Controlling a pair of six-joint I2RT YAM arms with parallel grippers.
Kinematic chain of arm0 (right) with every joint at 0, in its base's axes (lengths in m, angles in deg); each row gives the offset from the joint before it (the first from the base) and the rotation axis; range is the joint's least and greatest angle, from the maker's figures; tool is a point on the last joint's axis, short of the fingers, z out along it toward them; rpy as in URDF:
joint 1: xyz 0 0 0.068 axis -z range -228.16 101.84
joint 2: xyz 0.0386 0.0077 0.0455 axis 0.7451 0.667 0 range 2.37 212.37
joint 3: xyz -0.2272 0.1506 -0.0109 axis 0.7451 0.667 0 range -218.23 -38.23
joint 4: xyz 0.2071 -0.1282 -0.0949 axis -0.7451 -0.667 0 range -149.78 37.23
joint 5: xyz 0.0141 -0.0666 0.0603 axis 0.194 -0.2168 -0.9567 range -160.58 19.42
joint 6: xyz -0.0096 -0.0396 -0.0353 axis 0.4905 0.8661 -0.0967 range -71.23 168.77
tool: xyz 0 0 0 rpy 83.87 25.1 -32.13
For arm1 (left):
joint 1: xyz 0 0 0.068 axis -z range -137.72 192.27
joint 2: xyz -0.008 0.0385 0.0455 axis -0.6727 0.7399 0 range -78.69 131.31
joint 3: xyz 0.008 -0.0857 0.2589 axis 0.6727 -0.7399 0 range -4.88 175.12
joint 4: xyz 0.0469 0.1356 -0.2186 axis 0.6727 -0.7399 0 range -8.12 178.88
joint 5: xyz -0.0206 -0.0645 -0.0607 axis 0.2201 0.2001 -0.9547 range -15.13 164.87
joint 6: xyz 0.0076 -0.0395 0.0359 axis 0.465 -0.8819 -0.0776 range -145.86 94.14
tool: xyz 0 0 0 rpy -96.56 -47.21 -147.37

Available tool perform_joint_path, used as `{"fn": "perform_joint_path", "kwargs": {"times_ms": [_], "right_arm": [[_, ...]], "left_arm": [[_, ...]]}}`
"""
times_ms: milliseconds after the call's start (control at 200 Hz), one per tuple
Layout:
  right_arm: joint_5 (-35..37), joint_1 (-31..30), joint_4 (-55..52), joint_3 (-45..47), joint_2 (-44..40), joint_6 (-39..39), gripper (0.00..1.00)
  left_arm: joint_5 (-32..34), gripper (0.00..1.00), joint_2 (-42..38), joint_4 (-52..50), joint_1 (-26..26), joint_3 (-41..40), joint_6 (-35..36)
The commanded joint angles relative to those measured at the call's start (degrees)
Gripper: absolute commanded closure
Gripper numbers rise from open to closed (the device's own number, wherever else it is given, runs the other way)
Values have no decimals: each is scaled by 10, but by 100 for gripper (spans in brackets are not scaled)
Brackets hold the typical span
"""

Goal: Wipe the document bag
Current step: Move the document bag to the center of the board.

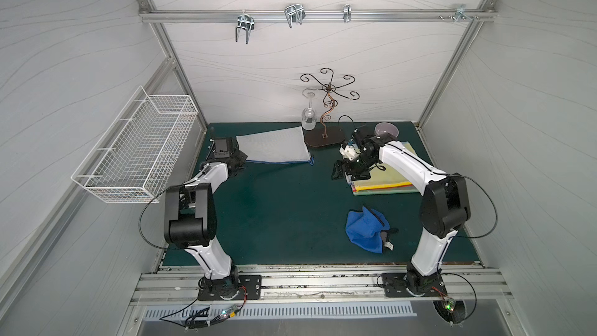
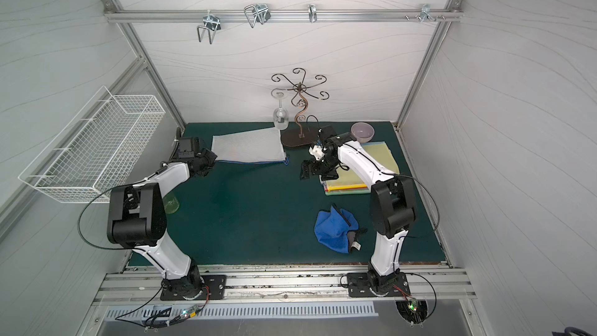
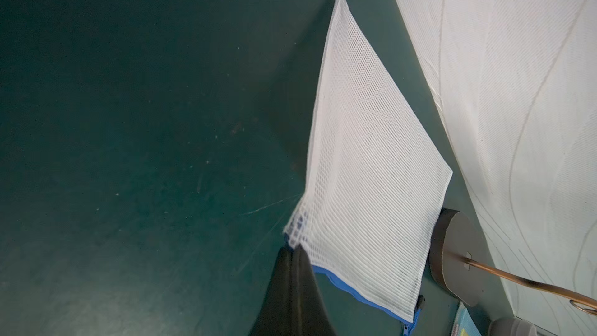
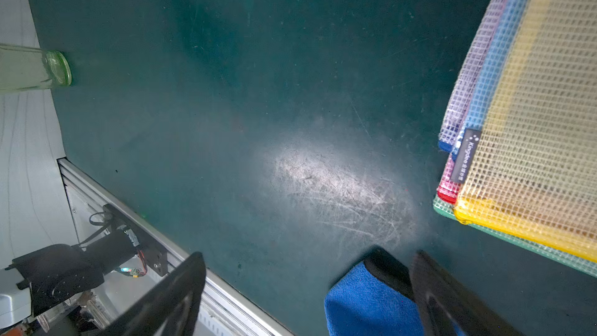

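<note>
My white-and-black left arm (image 1: 210, 174) folds high at the elbow, its forearm stretched low toward the back. The black two-fingered left gripper (image 3: 292, 250) has its jaws pressed together, pinching a corner of the white mesh zip bag (image 3: 371, 172). My white-and-black right arm (image 1: 403, 163) slopes forward and inward from a raised elbow, wrist bent down. The black right gripper (image 4: 308, 256) has its jaws spread wide and holds nothing. It seems to hang well clear of the surface, though I can't be sure.
</note>
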Motion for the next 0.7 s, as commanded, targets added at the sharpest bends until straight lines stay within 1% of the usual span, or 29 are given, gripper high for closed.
{"fn": "perform_joint_path", "kwargs": {"times_ms": [0,150,275,455,520,695], "right_arm": [[-6,-7,-10,-10,1,4,1],[-8,-17,-12,-11,3,4,1],[-9,-28,-13,-13,6,3,1],[-4,-52,-20,-24,12,4,1],[0,-62,-23,-25,12,5,1],[8,-77,-30,-12,4,2,1]], "left_arm": [[-18,100,-51,-9,12,-28,-10],[-26,100,-132,-66,32,-89,-12],[-24,100,-213,-132,61,-145,-4],[-33,100,-331,-208,104,-243,-22],[-20,100,-373,-243,123,-264,-26],[-20,100,-459,-291,166,-320,-49]]}}
